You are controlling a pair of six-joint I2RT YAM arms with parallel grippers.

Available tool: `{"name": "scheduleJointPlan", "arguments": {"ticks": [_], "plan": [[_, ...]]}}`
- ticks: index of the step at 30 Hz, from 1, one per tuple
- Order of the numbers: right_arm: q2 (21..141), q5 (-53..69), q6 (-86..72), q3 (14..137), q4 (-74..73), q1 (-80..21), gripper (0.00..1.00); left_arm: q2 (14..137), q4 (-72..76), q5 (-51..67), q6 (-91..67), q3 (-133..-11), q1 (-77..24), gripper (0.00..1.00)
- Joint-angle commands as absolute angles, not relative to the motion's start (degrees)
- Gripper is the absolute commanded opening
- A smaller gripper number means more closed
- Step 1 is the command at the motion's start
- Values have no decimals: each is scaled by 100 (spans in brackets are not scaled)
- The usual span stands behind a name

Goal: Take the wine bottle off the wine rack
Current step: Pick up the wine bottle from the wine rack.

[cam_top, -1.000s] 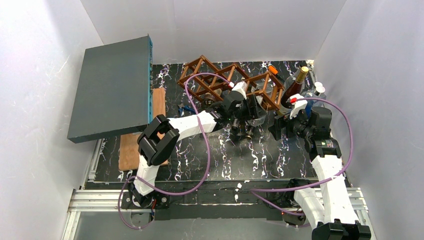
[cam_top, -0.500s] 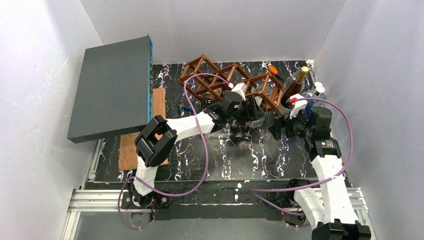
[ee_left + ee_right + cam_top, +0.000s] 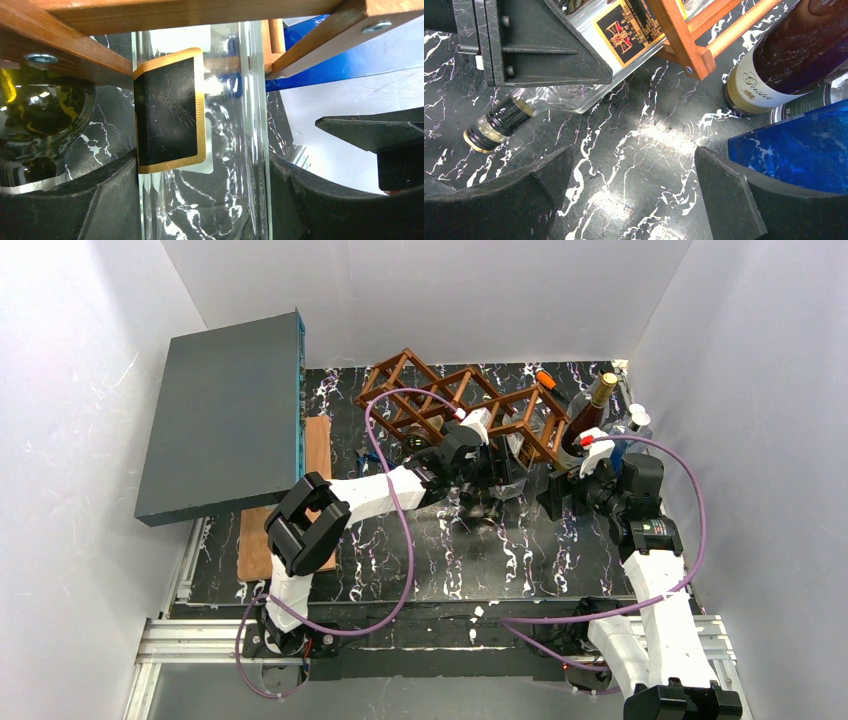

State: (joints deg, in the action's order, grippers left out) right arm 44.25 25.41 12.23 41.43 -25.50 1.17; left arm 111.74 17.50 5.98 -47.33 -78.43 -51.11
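Observation:
The brown wooden wine rack (image 3: 455,405) stands at the back of the marble table; its bars show in the left wrist view (image 3: 75,45) and the right wrist view (image 3: 684,45). A clear wine bottle (image 3: 220,150) with a black and gold label lies in a lower cell, neck (image 3: 494,127) pointing toward me. My left gripper (image 3: 490,468) is shut on its body, one finger on each side (image 3: 202,195). My right gripper (image 3: 560,495) is open and empty above the table (image 3: 631,195), to the bottle's right.
A dark bottle (image 3: 590,410) with a gold top stands right of the rack, with a blue object (image 3: 794,150) beside it. Another dark bottle (image 3: 40,125) lies in the neighbouring cell. A grey flat box (image 3: 225,415) and a wooden board (image 3: 265,530) are at the left.
My left arm has shifted slightly away from the rack, its elbow moving left, still holding the clear bottle. The right arm has not moved.

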Motion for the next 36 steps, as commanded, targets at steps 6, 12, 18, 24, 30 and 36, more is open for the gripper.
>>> {"name": "scheduleJointPlan", "arguments": {"ticks": [6,12,18,24,30,36], "plan": [[4392,2560,1279,4140,-2369,141,100,10493,2018,718,-4474,-7686,-5082,0],[4385,2563,1283,4140,-2368,145,100,10444,2067,780,-4456,-7619,-5093,0],[4376,2569,1279,4140,-2364,142,100,10386,2133,809,-4473,-7510,-5099,0],[4373,2580,1279,4139,-2364,144,100,10308,2212,821,-4480,-7361,-5114,0],[4360,2584,1280,4135,-2365,146,100,10244,2270,835,-4500,-7274,-5109,0],[4364,2593,1285,4131,-2365,148,100,10179,2318,853,-4526,-7172,-5118,0]]}}
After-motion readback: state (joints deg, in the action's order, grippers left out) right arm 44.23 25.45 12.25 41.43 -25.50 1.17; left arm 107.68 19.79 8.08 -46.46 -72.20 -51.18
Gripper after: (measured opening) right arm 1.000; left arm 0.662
